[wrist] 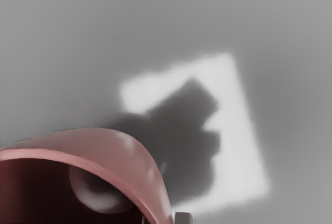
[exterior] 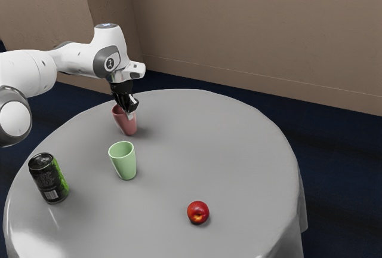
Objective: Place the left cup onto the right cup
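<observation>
arm: white Franka arm [exterior: 71, 58] comes in from the exterior view's left, hand pointing down over the far side of the table [exterior: 233, 144].
gripper: the gripper [exterior: 128, 113] sits at the rim of the pink cup [exterior: 127, 125], fingers straddling the cup wall and clamped on it.
pink cup: leans slightly off upright under the hand, mouth up. Can't tell if its base touches the tabletop or is just clear of it. In the wrist view the pink cup [wrist: 119, 156] is right under the hand, rim and dark inside visible.
green cup: the green cup [exterior: 123, 160] stands upright on the table, mouth up, nearer the camera than the pink cup. The two cups are near each other, not touching.
can: black and green can [exterior: 49, 178] stands near the table edge at the exterior view's left, apart from both cups.
apple: red apple [exterior: 198, 212] is near the front edge, well apart from the cups.
wrist view: grey tabletop [wrist: 78, 37] with a bright patch [wrist: 236, 130], and the hand's dark shadow [wrist: 189, 125] across it.
</observation>
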Controlling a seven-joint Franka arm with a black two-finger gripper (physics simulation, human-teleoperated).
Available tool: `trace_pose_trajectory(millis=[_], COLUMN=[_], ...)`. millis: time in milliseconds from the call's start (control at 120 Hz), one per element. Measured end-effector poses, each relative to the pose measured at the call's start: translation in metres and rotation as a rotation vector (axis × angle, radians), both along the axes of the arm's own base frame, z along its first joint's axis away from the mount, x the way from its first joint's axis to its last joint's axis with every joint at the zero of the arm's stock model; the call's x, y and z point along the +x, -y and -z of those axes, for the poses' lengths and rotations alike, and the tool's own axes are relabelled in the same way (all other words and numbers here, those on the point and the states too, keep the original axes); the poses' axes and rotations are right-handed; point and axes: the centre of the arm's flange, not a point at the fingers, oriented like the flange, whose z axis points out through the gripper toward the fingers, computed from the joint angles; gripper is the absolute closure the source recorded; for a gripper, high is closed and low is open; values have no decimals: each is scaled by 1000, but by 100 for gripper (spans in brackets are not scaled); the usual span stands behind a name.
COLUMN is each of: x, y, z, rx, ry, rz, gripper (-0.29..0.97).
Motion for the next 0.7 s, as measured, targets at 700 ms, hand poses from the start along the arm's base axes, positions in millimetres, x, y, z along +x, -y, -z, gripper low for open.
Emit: trace_pose_trajectory(millis=[700], x=[-6], y=[30], z=[-57], rx=[44], ry=[22], rz=[23], gripper=[79])
